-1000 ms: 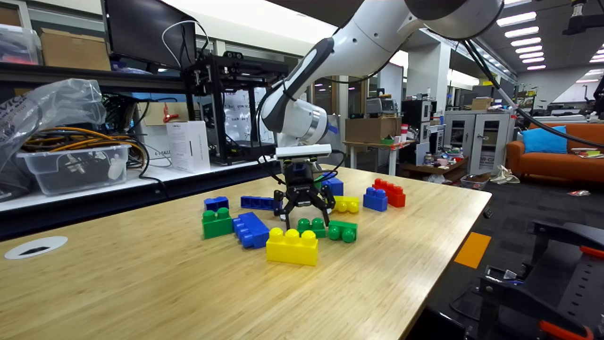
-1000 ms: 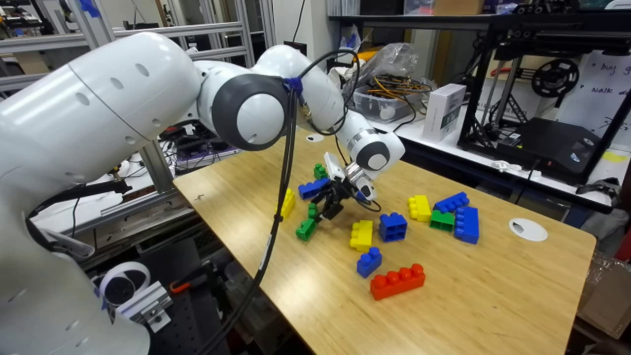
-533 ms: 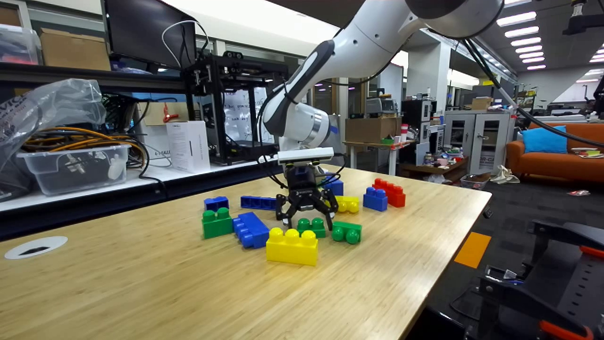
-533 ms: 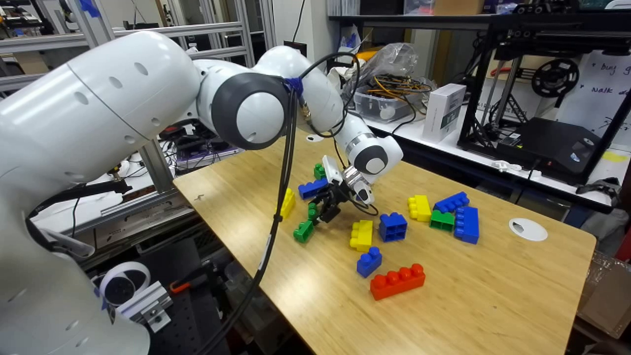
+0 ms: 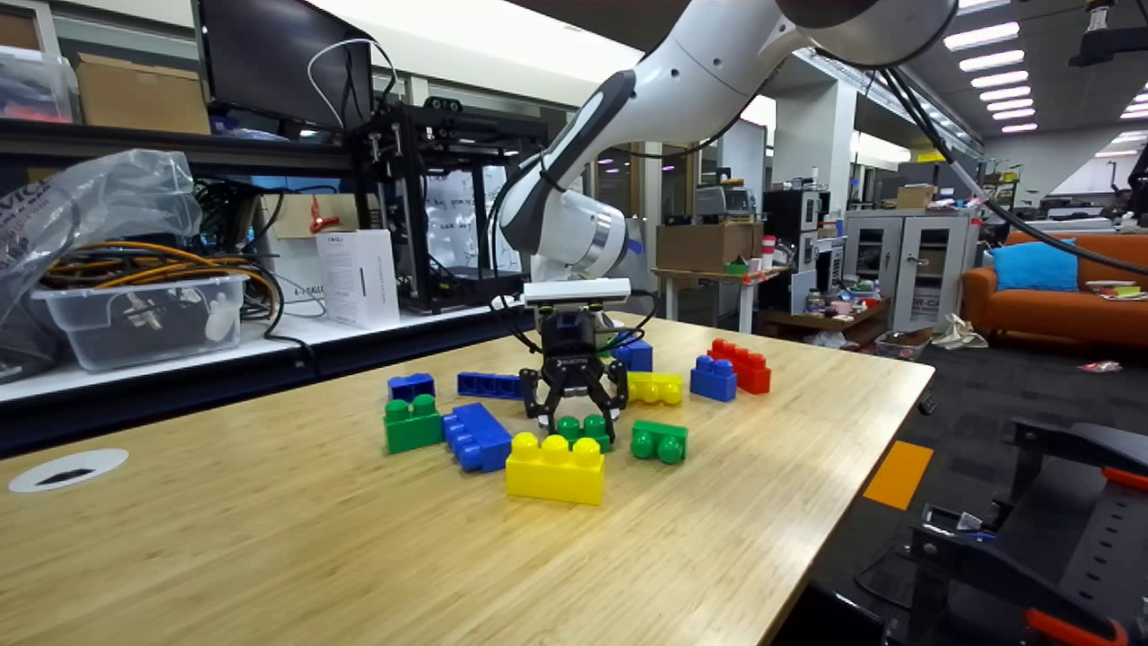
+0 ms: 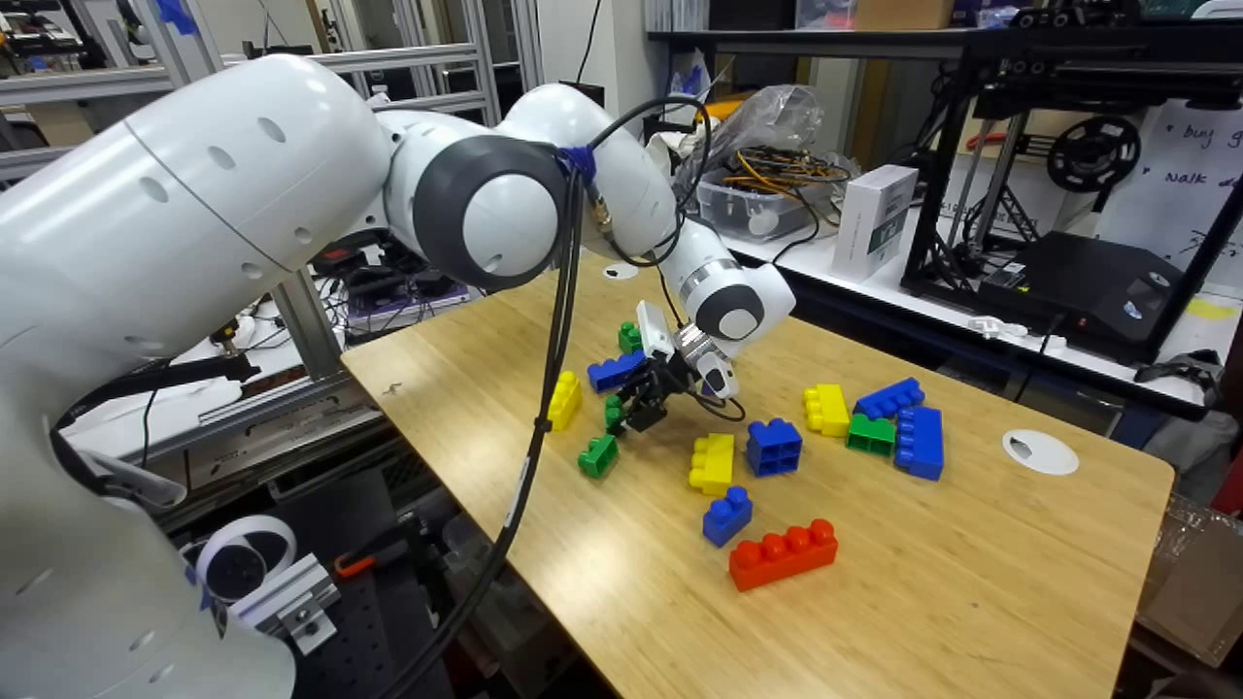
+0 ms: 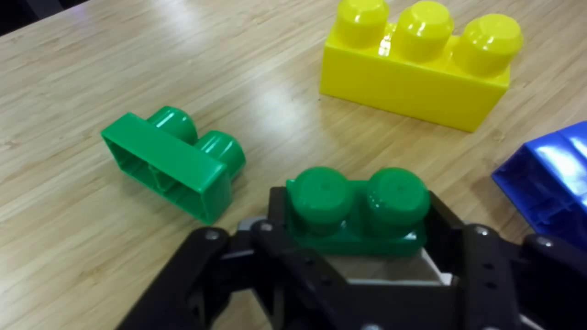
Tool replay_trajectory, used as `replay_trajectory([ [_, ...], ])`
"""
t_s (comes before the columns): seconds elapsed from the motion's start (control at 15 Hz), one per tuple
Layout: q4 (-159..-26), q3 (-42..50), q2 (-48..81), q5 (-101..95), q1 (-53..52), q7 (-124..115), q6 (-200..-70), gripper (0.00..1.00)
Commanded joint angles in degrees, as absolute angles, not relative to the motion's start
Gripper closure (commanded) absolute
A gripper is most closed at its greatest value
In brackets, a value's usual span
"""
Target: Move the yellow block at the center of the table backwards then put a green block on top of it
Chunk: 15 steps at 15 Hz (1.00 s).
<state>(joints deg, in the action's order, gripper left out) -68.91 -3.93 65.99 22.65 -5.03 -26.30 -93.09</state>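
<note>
Moved since the earlier frame: pincer [image 7: 355, 201], drawn inward; clamped on green block [image 7: 357, 220], end to end. Yellow block [image 7: 412, 78]: far side, slightly right in wrist view; long axes roughly parallel.

In the wrist view, a loose green brick [image 7: 158, 149] lies tipped on its side at 9 o'clock, and a partly seen blue brick [image 7: 568, 160] sits at 3 o'clock. In an exterior view, a red brick [image 6: 783, 561] rests near 5 o'clock, with a small blue brick [image 6: 727, 519] just beside it towards 10, and a white ring [image 6: 254, 525] at 8. In an exterior view, a clear tub [image 5: 179, 343] of cables [image 5: 161, 260] stands at 9 o'clock, a cardboard box [image 5: 143, 97] at 10, and an orange sofa [image 5: 1076, 314] with a blue cushion [image 5: 1036, 266] at 3.
</note>
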Motion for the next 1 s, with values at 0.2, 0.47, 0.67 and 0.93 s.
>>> replay_trajectory([
  [0.2, -72.7, -4.5, 62.8, 23.9, -4.6, -24.7, -96.1, 0.55],
  [0.47, -76.0, -5.7, 58.0, 27.6, -4.2, -25.5, -100.1, 0.55],
  [0.67, -80.2, -6.9, 53.1, 32.5, -4.0, -26.2, -103.0, 0.55],
  [0.93, -86.3, -6.7, 47.7, 37.1, -4.7, -26.6, -104.8, 0.55],
])
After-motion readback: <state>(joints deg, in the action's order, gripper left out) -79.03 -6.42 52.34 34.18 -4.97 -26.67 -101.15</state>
